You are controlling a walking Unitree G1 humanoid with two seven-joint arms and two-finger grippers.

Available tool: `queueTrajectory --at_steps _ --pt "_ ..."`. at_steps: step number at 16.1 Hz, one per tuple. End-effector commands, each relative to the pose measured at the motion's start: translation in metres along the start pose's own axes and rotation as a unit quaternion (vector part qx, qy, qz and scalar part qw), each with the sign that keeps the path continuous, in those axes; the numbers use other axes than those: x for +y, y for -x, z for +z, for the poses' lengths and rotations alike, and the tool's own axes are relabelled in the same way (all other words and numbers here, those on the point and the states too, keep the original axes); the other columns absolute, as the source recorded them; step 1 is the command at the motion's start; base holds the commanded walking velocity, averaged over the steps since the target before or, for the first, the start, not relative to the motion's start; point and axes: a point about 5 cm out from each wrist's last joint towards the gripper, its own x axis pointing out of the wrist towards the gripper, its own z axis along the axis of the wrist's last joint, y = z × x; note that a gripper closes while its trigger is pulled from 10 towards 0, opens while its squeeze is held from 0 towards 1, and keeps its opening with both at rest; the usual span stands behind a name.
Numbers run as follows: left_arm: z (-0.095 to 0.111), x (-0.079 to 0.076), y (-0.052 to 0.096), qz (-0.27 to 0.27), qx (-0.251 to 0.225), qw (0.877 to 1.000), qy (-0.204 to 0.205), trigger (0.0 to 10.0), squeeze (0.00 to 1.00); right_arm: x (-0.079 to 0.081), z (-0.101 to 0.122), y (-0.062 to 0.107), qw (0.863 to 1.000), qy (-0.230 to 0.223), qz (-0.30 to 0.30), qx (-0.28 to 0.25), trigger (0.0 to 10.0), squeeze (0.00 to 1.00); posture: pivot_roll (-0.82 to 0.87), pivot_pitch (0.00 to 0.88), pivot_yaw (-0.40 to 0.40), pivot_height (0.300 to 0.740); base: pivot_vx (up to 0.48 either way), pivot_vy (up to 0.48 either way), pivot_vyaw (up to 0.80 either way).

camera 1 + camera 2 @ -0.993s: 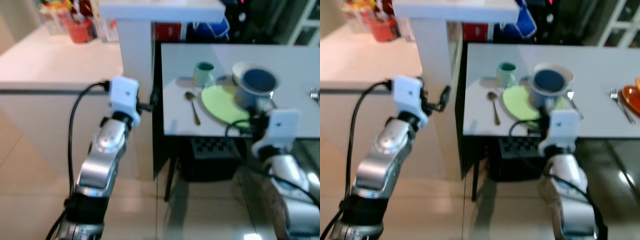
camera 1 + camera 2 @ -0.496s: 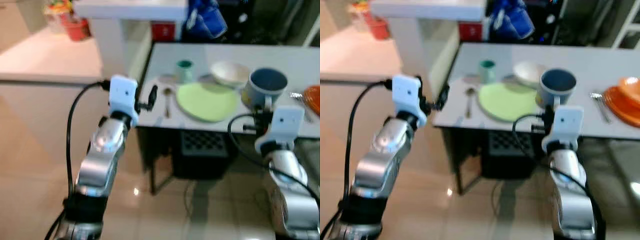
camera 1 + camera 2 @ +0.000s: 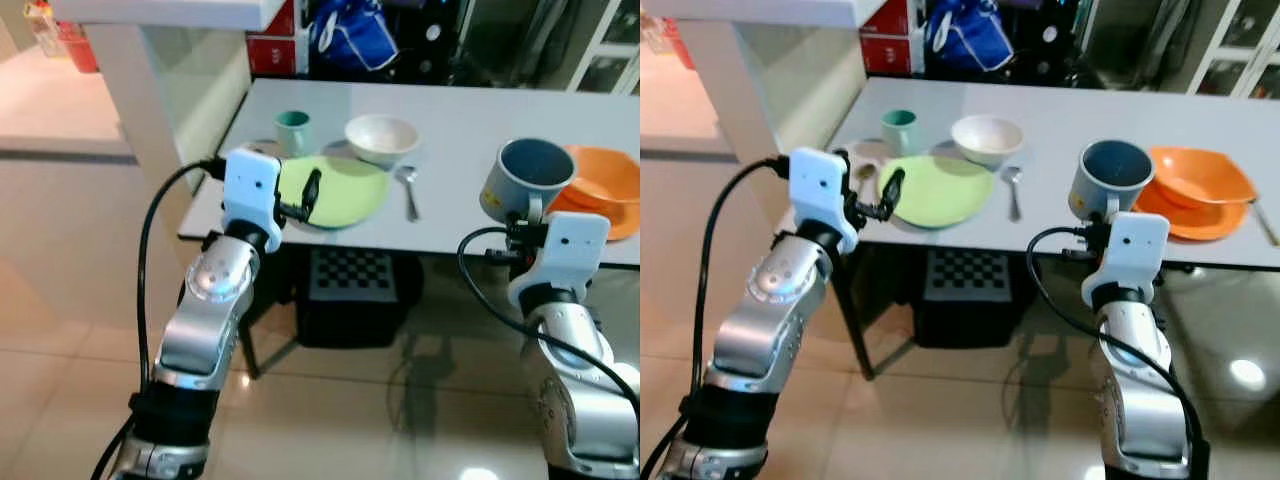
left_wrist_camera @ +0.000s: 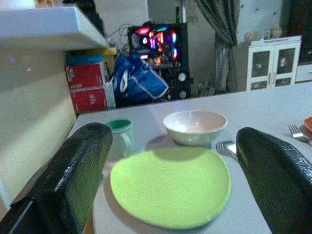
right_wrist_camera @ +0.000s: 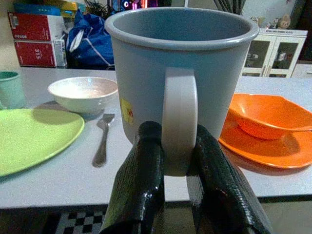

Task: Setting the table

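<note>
The right claw (image 5: 178, 161) is clamped on the handle of the grey-blue mug (image 3: 527, 175), holding it upright above the near edge of the white surface (image 3: 460, 110), just left of the orange plate and bowl (image 3: 600, 190). The left claw (image 4: 175, 190), fingers wide apart, hangs at the near left edge before the green plate (image 3: 340, 192). Beyond the plate stand a teal cup (image 3: 292, 130) and a white bowl (image 3: 381, 137), with a fork (image 3: 409, 190) to its right.

My head camera has swung right along the desk (image 3: 450, 110). An orange plate (image 3: 1185, 215) and orange bowl (image 3: 1198, 178) have come into frame. The blue mug (image 3: 1110, 178) I carry now sits beside them rather than by the green plate (image 3: 937, 190).
</note>
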Motion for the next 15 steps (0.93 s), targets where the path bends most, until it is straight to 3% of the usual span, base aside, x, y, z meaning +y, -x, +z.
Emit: queueTrajectory --at_steps 1,15 --pt "-0.0001 0.0050 -0.0002 0.007 0.003 1.000 -0.005 10.0 0.00 0.0046 0.0061 -0.0002 1.000 -0.003 0.011 -0.010 10.0 0.00 -0.06 0.000 0.025 0.740 0.000 -0.472 0.00" --pt "0.0013 0.0051 -0.0034 0.003 0.003 1.000 -0.007 10.0 0.00 0.0084 0.0063 -0.0007 1.000 -0.008 0.020 -0.003 10.0 0.00 -0.08 0.000 0.039 0.740 0.000 -0.474 0.00"
